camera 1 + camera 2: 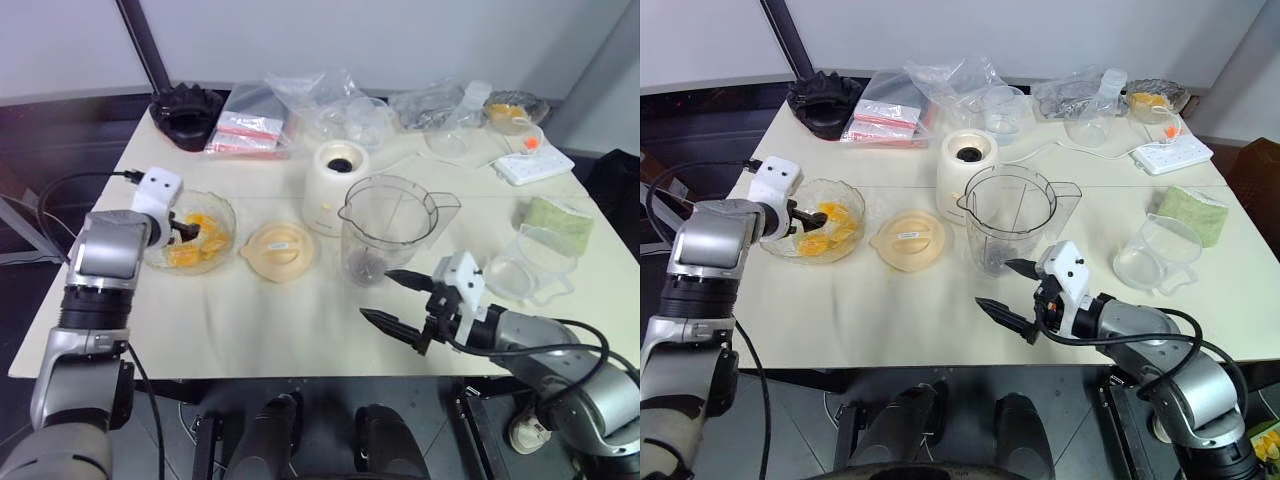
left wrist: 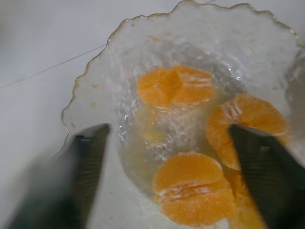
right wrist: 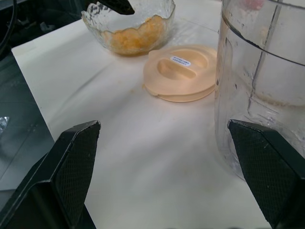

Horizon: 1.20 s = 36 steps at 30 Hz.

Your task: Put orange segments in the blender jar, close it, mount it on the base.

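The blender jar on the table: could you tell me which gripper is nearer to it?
Right. The right gripper, open, sits just in front of the blender jar. The left gripper, also open, is over the glass bowl of orange segments, to the left of the lid.

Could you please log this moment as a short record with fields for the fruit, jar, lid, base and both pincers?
orange segments: in the glass bowl, none in the jar
blender jar: upright on the table, open, off the base
lid: flat on the table between bowl and jar
base: behind the jar, socket bare
left pincer: open over the bowl, holding nothing
right pincer: open, in front of the jar, holding nothing
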Motion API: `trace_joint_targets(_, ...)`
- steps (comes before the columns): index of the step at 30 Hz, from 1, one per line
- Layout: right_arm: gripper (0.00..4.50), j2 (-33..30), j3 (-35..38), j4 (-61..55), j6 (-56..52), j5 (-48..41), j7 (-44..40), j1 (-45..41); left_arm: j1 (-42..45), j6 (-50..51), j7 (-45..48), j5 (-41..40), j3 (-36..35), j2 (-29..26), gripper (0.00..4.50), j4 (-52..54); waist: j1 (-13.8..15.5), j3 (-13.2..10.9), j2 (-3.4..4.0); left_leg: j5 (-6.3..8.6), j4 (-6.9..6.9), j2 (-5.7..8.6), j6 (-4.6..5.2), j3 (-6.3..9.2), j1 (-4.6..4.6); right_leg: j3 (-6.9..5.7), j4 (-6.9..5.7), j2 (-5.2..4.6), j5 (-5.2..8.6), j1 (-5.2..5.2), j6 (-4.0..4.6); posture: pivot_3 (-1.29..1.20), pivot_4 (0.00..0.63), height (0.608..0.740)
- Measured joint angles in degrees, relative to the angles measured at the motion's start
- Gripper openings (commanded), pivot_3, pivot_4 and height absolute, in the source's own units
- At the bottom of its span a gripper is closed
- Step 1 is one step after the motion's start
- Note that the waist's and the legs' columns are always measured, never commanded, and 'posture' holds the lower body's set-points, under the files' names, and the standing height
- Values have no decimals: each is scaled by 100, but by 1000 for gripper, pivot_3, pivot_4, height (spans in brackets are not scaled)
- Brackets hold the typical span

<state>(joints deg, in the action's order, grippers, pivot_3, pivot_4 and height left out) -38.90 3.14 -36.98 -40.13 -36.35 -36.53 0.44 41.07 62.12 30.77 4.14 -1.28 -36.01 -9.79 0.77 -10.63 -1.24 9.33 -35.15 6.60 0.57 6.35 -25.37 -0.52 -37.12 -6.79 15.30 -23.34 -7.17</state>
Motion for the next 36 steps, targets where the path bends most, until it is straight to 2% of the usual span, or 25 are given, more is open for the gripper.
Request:
trace_joint_targets(4,4500,-178,199,1,-12,-5,-100,1,445,1169,41,-287,54,52,4326,15,1,-1,-2,0,-1,-1,0,1,0,-2,-2,2,0,7,0,0,150,740)
trace_joint_targets(10,4500,-279,271,18,-71,-79,-206,-142,835,1775,11,-654,188,354,4326,71,-19,-1,-2,0,2,-3,0,0,0,-1,0,0,0,7,0,0,150,740)
trace_joint_targets(13,4500,-410,372,14,-214,-231,-247,-211,946,1558,34,-717,487,330,4326,-176,-12,0,1,0,3,-4,0,0,0,0,-3,-1,0,6,0,0,150,740)
trace_joint_targets(21,4500,-731,708,-240,-588,-773,-301,-448,1293,441,64,-501,1160,310,4326,-2031,4,1,1,0,2,-3,-1,0,-10,1,7,-8,-1,3,2,0,150,740)
trace_joint_targets(36,4500,-734,874,-585,-790,-1194,26,-442,1647,-377,755,-397,1416,261,4326,-3381,2,-2,-3,0,3,-3,0,-1,-16,0,14,-12,-1,0,2,0,150,740)
